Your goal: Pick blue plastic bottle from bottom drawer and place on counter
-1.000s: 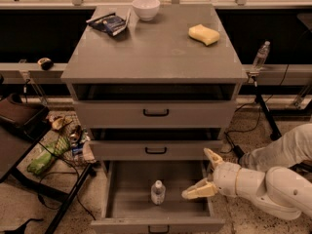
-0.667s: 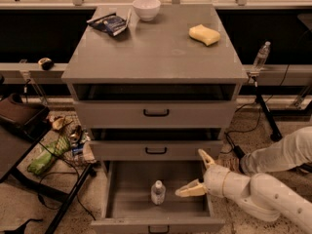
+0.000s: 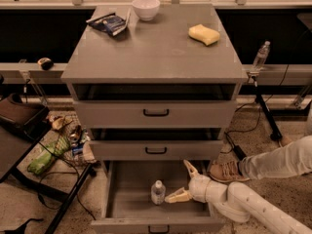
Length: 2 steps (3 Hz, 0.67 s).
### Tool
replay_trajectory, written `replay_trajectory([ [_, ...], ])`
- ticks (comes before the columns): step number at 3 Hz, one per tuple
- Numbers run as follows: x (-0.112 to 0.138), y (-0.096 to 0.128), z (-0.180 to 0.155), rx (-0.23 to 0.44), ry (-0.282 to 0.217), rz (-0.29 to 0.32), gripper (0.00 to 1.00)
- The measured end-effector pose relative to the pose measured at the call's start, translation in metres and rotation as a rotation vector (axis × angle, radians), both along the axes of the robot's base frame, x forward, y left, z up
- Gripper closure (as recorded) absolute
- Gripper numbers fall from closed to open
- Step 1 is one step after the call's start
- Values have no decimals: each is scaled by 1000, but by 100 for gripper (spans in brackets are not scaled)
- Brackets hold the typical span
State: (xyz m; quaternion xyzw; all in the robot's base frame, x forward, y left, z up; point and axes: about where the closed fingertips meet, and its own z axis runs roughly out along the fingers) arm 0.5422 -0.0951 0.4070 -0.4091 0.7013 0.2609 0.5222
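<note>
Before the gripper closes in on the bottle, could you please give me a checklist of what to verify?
1. Bottom drawer open: ok.
2. Bottle upright in the drawer, alone: ok.
3. Gripper open, inside the drawer, just right of the bottle in the view: ok.
4. Fingers around the bottle: not ok; it stands to their left.
5. Lower finger apart from the bottle: cannot tell.
6. Bare room on the counter between bowl, bag and sponge: ok.
</note>
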Motion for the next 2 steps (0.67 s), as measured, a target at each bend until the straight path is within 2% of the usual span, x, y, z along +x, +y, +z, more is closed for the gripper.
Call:
replay_trajectory([
  [1,10,35,-57,89,18,8,0],
  [2,24,54,-85,122,14,-5,0],
])
